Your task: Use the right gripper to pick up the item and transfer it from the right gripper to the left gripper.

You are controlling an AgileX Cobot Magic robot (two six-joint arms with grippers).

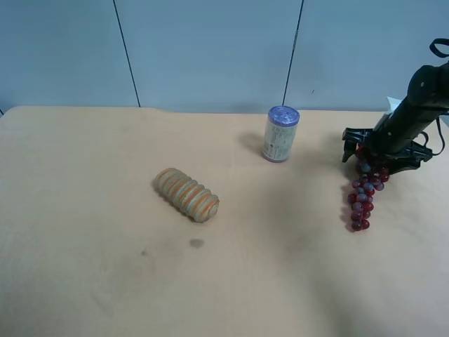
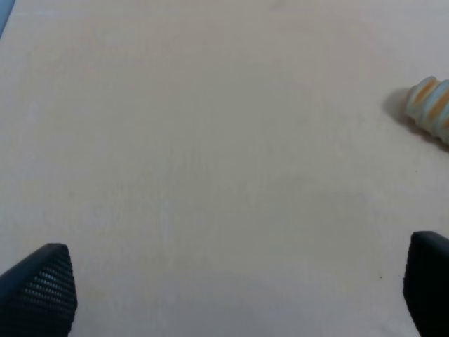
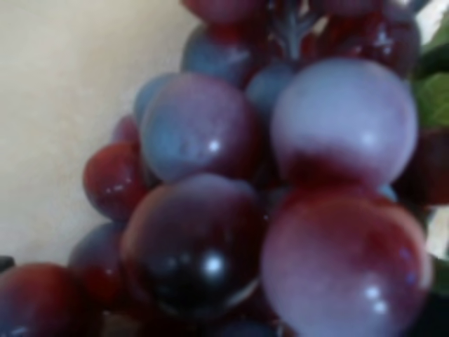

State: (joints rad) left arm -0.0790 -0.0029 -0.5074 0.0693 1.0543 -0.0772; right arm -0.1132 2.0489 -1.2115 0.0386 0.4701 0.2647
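The item, a long bunch of dark red and purple toy grapes (image 1: 362,200), lies on the tan table (image 1: 105,281) at the right of the exterior high view. The right gripper (image 1: 382,157) is down over the bunch's far end, its black fingers spread wide on either side of it. The grapes (image 3: 280,196) fill the right wrist view, very close, with a bit of green leaf (image 3: 436,98) at one edge. The left gripper (image 2: 231,291) is open and empty over bare table. It is out of the exterior high view.
A tan ridged orange-striped cylinder (image 1: 186,194) lies near the table's middle. It also shows at the edge of the left wrist view (image 2: 431,105). A white can with a blue lid (image 1: 280,133) stands upright, left of the grapes. A pale blue wall is behind.
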